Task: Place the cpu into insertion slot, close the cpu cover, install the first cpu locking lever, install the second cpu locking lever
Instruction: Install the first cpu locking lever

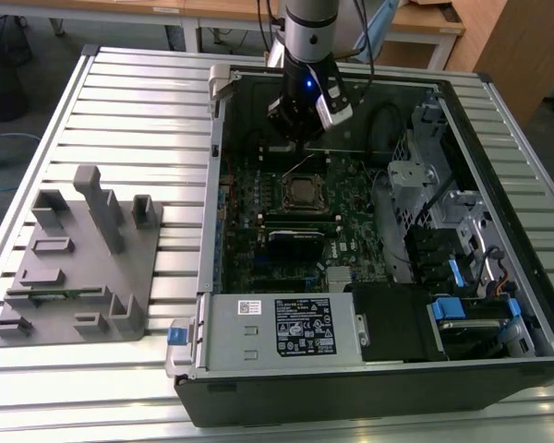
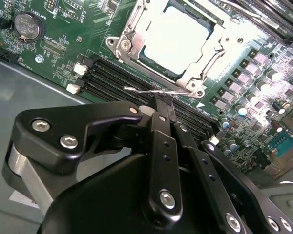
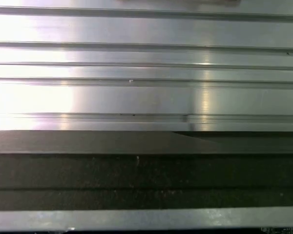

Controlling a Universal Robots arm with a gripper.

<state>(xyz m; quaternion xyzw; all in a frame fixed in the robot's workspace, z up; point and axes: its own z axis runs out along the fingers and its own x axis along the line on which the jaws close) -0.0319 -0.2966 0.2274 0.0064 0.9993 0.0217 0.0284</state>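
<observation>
The cpu [image 2: 173, 36] lay seated in the insertion slot [image 1: 285, 192]. Its pale top showed through the cut-out of the cpu cover [image 2: 128, 36], which sat flat over it, so the chip and cover steps looked done and the lever work was in hand. The hand [image 2: 165, 104] had its two black fingers drawn together, tips right at the thin wire locking lever [image 2: 146, 90] beside the insertion slot. Whether they pinched the wire or only pressed on it I could not tell. Narrow, closed fingers suited the spot, as the lever ran tight between the insertion slot and the long memory slots [image 2: 112, 78]. In the exterior view the computer case [image 1: 206, 268] walls and the power supply box [image 1: 277, 328] stood well apart from the insertion slot, leaving open room above it.
</observation>
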